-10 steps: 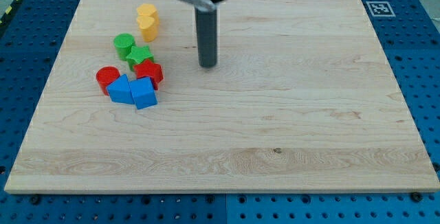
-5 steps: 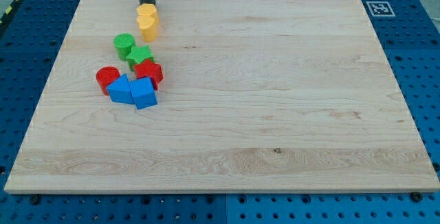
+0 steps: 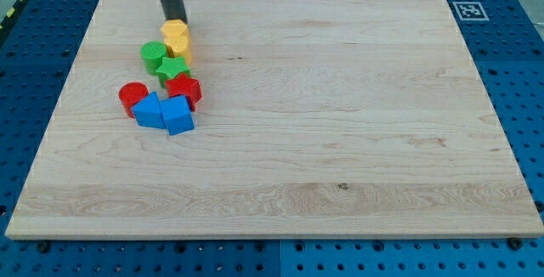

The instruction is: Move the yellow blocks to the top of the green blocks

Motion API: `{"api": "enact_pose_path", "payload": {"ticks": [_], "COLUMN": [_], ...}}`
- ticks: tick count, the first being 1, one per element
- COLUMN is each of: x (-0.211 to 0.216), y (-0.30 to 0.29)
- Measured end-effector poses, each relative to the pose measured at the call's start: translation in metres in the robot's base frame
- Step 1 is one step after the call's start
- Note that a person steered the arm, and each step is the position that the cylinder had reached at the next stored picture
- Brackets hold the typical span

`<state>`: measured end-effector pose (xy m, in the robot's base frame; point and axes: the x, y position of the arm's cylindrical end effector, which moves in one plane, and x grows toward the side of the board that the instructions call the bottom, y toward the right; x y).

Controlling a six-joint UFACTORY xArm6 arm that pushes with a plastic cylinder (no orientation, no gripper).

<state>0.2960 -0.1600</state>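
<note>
My tip (image 3: 176,19) rests against the far side of the yellow blocks (image 3: 176,37); the bare rod holds nothing. The yellow blocks sit bunched together at the far left of the board (image 3: 340,98), touching the green round block (image 3: 153,56) and green star block (image 3: 172,68) just nearer.

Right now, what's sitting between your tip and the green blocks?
In the camera view, the yellow blocks lie between my tip and the green cylinder and green star, pressed close against both greens.
</note>
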Motion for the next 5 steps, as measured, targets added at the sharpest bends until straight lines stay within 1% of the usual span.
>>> {"api": "enact_pose_path", "payload": {"ticks": [1,2,3,5], "x": [0.018,0.026,0.027,0.054], "y": [0.0,-0.004,-0.026,-0.03]}}
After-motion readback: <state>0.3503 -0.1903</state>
